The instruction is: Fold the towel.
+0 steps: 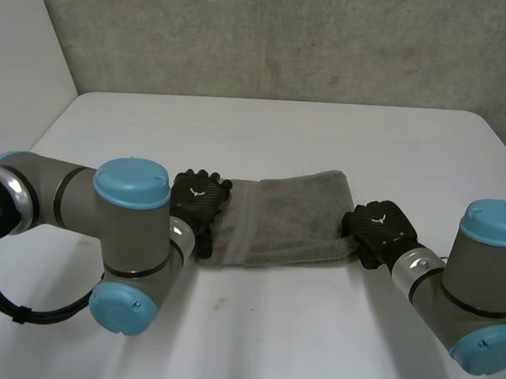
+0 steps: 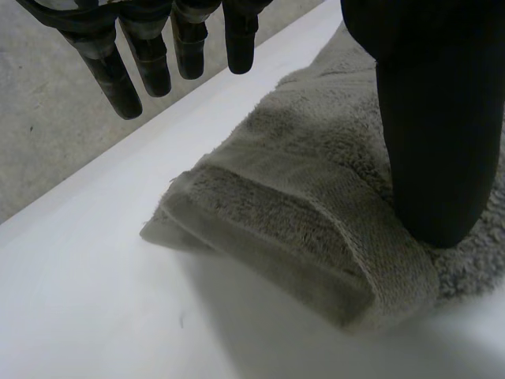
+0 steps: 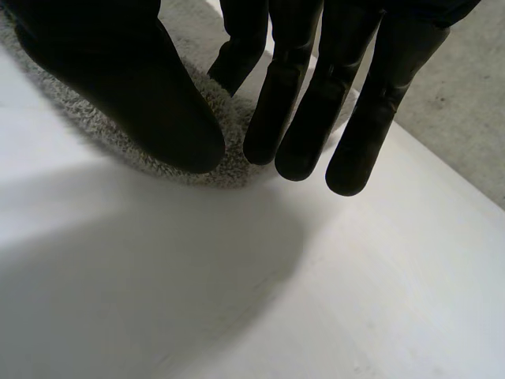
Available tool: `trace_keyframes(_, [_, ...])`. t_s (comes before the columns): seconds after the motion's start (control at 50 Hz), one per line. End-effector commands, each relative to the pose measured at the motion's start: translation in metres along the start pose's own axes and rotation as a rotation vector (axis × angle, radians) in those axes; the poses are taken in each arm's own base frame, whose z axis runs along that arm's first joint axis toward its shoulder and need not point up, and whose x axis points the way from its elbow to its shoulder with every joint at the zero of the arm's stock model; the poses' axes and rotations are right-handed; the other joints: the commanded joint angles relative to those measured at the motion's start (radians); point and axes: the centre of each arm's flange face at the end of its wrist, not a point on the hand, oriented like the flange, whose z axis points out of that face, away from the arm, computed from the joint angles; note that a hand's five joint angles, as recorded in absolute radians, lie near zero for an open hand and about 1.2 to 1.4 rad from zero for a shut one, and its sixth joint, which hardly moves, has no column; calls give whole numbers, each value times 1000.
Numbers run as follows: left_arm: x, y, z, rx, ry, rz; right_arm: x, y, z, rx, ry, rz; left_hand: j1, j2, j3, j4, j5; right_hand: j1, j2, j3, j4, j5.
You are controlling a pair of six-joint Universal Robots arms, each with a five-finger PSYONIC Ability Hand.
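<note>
A grey towel [image 1: 285, 222], folded into a long band, lies across the middle of the white table [image 1: 282, 131]. My left hand [image 1: 196, 199] is at its left end and open. In the left wrist view the thumb [image 2: 434, 142] rests on the towel [image 2: 300, 213] near its folded hem, while the straight fingers [image 2: 150, 63] hang above the bare table past that end. My right hand [image 1: 379, 232] is at the towel's right end. In the right wrist view its thumb [image 3: 134, 87] and fingers [image 3: 316, 95] close together on the fluffy edge of the towel [image 3: 229, 170].
A grey wall runs behind the table's far edge. Bare white tabletop lies in front of the towel and beyond it. My two arms reach in from the near left and near right.
</note>
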Motion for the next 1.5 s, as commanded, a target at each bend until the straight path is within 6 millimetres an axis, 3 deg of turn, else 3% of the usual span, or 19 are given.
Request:
trace_keyframes(0.02, [-4, -12, -18, 21, -1, -12, 8, -24, 1, 70, 29, -12, 13, 17, 12, 16, -16, 125, 215, 211, 207, 263])
trace_keyframes(0.16, [-4, -30, -33, 70, 1, -13, 3, -63, 9, 178, 28, -34, 8, 11, 7, 10, -22, 125, 215, 211, 207, 263])
trace_keyframes(0.24, [-11, -37, -43, 84, -17, -19, -37, -103, 11, 276, -77, -60, 8, 11, 7, 10, -22, 125, 215, 211, 207, 263])
trace_keyframes(0.34, [-22, -38, -53, 75, -63, -23, -71, -126, 15, 332, -182, -87, 8, 11, 7, 10, -22, 125, 215, 211, 207, 263])
trace_keyframes(0.48, [-49, -31, -61, 42, -178, -44, -131, -121, 21, 360, -379, -114, 8, 11, 7, 10, -22, 125, 215, 211, 207, 263])
trace_keyframes(0.52, [-55, -30, -62, 35, -200, -48, -154, -106, 23, 332, -458, -119, 8, 11, 7, 10, -22, 125, 215, 211, 207, 263])
trace_keyframes(0.62, [-80, -29, -62, 48, -281, -73, -175, -84, 25, 289, -536, -120, 8, 11, 7, 10, -22, 125, 215, 211, 207, 263])
trace_keyframes(0.7, [-86, -32, -61, 65, -300, -78, -175, -84, 26, 288, -535, -119, 8, 11, 7, 10, -22, 125, 215, 211, 207, 263])
trace_keyframes(0.72, [-87, -34, -60, 75, -303, -80, -173, -88, 24, 290, -529, -113, 8, 11, 7, 10, -22, -328, -237, -241, -245, -189])
trace_keyframes(0.74, [-88, -38, -59, 90, -306, -80, -173, -88, 24, 290, -529, -113, 8, 11, 7, 10, -22, -332, -241, -246, -250, -194])
trace_keyframes(0.76, [-88, -38, -59, 90, -306, -80, -168, -92, 22, 288, -515, -106, 8, 11, 7, 10, -22, -1015, -925, -929, -933, -877])
trace_keyframes(0.78, [-89, -41, -58, 99, -307, -80, -161, -102, 16, 303, -501, -97, 8, 11, 7, 10, -22, -1097, -1006, -1011, -1015, -959])
trace_keyframes(0.84, [-89, -56, -55, 154, -306, -83, -155, -113, 8, 310, -483, -77, 8, 11, 7, 10, -22, -1097, -1006, -1011, -1015, -959])
trace_keyframes(0.9, [-90, -66, -51, 190, -303, -88, -131, -125, -3, 295, -418, 2, 8, 11, 7, 10, -22, -1097, -1006, -1011, -1015, -959])
trace_keyframes(0.92, [-90, -66, -51, 191, -303, -88, -108, -127, -4, 276, -354, 58, 8, 11, 7, 10, -22, -1097, -1006, -1011, -1015, -959])
trace_keyframes(0.94, [-86, -70, -48, 209, -283, -95, -87, -128, -7, 258, -294, 115, 8, 11, 7, 10, -22, -1097, -1006, -1011, -1015, -959])
trace_keyframes(1.1, [-41, -80, -34, 267, -88, -185, -34, -114, -9, 187, -173, 343, 28, 32, 27, 30, -2, -1097, -1006, -1011, -1015, -959])
trace_keyframes(1.34, [-6, -78, -13, 274, 19, -205, -30, -98, 1, 115, -181, 394, 34, 38, 33, 36, 4, -1097, -1006, -1011, -1015, -959])
trace_keyframes(1.5, [1, -50, -2, 166, 15, -185, -36, -99, 17, 101, -201, 409, 40, 44, 39, 42, 10, -1097, -1006, -1011, -1015, -959])
